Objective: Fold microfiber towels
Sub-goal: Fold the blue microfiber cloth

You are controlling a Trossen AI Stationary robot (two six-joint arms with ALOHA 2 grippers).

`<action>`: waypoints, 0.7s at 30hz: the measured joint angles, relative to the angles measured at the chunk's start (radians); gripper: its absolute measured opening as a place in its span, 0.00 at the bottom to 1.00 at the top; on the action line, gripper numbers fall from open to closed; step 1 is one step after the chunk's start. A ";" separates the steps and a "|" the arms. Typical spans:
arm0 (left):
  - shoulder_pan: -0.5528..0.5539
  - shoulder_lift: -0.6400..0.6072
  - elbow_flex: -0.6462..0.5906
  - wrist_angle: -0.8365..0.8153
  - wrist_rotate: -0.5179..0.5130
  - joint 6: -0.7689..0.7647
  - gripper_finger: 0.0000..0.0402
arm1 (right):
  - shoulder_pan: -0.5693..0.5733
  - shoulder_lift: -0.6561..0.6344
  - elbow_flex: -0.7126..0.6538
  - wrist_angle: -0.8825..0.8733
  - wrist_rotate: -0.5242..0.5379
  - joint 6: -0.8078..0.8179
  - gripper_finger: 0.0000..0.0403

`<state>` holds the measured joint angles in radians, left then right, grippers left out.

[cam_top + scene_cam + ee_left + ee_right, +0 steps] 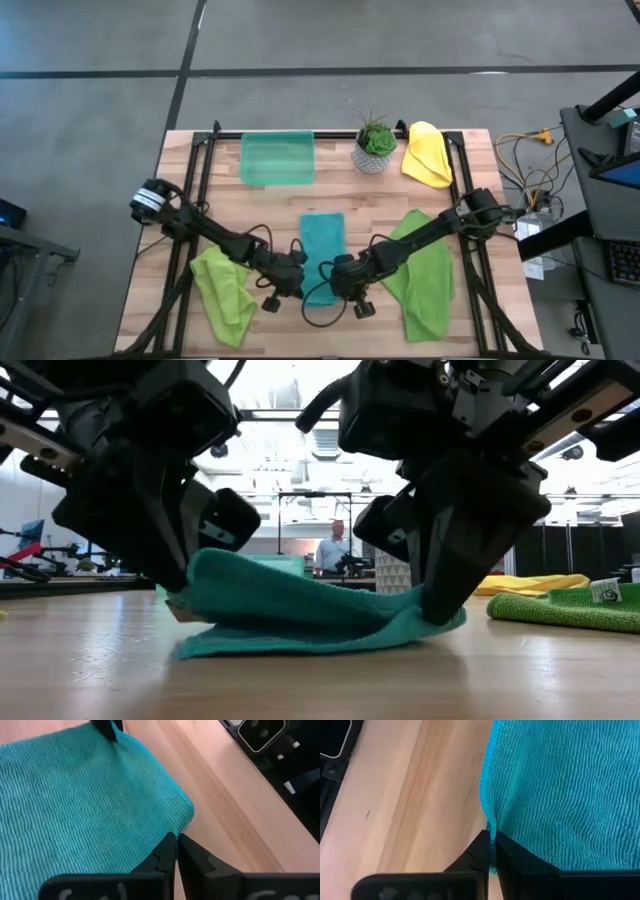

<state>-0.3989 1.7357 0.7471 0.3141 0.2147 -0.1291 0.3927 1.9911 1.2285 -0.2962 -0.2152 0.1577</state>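
The teal towel (322,248) (300,595) lies as a long strip at the table's middle, and its near end is raised between my two grippers. My left gripper (297,277) is shut at the towel's near left corner. My right gripper (340,279) is shut at its near right edge. One lime green towel (226,292) lies crumpled at the near left. The other lime green towel (420,278) lies at the near right, under the right arm. The yellow towel (427,153) lies bunched at the far right. My left gripper (176,841) pinches the teal towel's near left corner (183,818) between its two fingertips, slanting down from the table's left. The corner is raised off the table (203,567), and the cloth sags slack toward the right gripper. My right gripper (491,838) pinches the teal towel's near right edge (488,818) between its two fingertips, slanting down from the table's right. The edge sits just above the table (445,622), and the towel's far part lies flat on the wood.
A see-through green tray (278,158) and a small potted plant (375,146) stand along the far edge. Black rails (205,160) run along the table's left and right sides. A person (330,550) stands far off in the room behind.
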 joint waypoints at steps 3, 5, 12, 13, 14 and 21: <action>0.011 0.006 -0.001 -0.008 0.020 0.000 0.02 | 0.002 -0.010 0.000 -0.006 -0.006 0.001 0.10; 0.018 0.003 -0.002 -0.010 0.024 0.003 0.07 | 0.002 -0.022 0.000 -0.010 -0.031 0.002 0.14; 0.043 -0.009 -0.001 -0.008 0.025 -0.003 0.28 | 0.002 -0.094 0.002 -0.036 -0.058 0.053 0.31; 0.046 -0.012 -0.001 -0.009 0.023 -0.013 0.30 | 0.002 -0.107 0.002 -0.036 -0.052 0.057 0.32; 0.050 -0.014 -0.001 -0.008 0.018 -0.021 0.32 | 0.002 -0.120 0.002 -0.039 -0.032 0.061 0.34; 0.068 -0.016 -0.001 -0.010 -0.104 -0.024 0.34 | -0.026 -0.110 -0.005 -0.036 0.189 0.081 0.34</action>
<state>-0.3310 1.7199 0.7460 0.3042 0.1107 -0.1533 0.3666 1.8807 1.2234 -0.3325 -0.0258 0.2392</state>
